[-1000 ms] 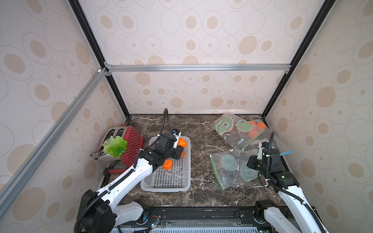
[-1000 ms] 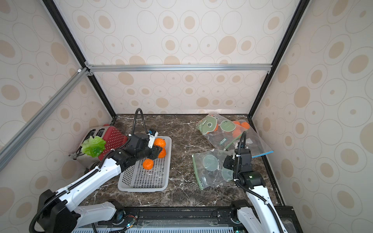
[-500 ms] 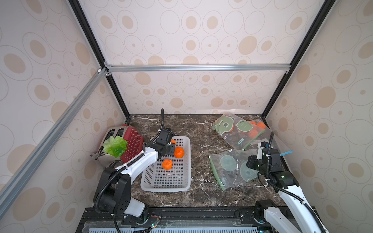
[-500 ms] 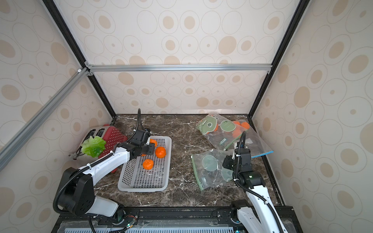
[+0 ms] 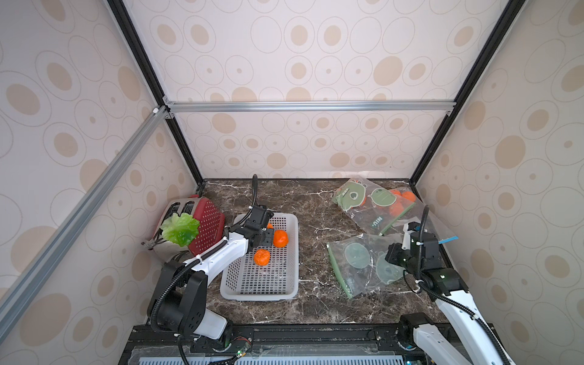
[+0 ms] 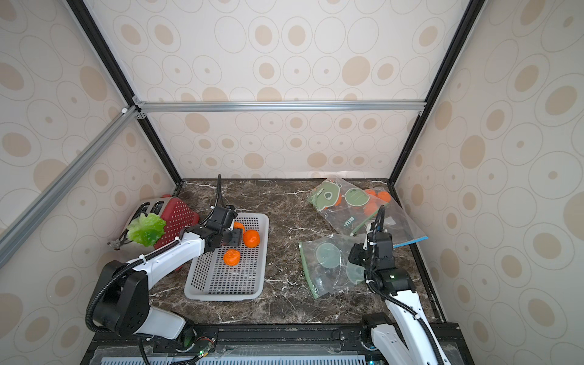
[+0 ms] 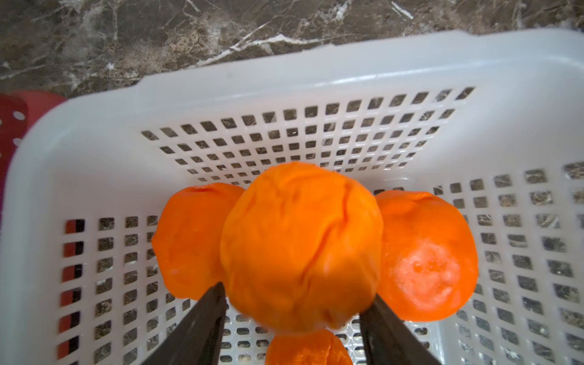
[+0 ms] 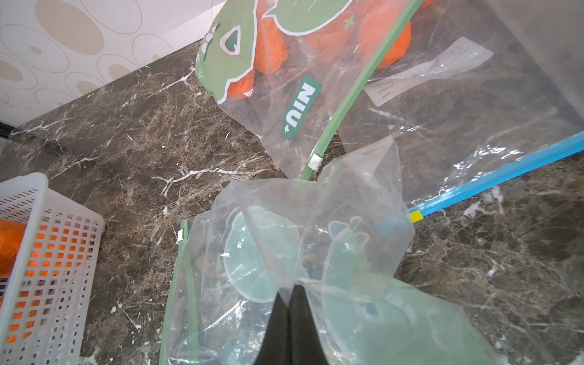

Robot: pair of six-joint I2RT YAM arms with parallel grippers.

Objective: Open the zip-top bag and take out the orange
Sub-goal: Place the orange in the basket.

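Dark brown marble (image 5: 316, 202) veined in white floors my booth, and beige wallpaper printed with oval rings closes it in on three sides. Left of centre in the lower half of both top views stands the white perforated basket (image 5: 259, 294), and my left gripper (image 7: 297, 292) reaches into its upper end. In the left wrist view the orange (image 7: 300, 243) sits between my two dark fingers (image 7: 202, 325), one at each flank. My jaws stand well apart, yet I cannot tell whether they press the fruit or merely frame it. Three other oranges (image 7: 426, 259) lie close around it on the basket's grid. At the lower right of both top views my right gripper (image 8: 288, 292) is clamped tight on a raised fold of the zip-top bag (image 5: 357, 262). It is a clear pouch with pale green prints and a green zipper strip, crumpled on the marble. Above it in the frame, near the back right corner, a second bag (image 5: 363, 202) with green cartoon faces holds bagged fruit (image 5: 401, 199). A blue-zipped bag (image 8: 474, 126) lies flat just beside both. At the left, near the basket, a red toaster (image 5: 205, 221) stands with a lettuce leaf (image 5: 180, 229) against it.
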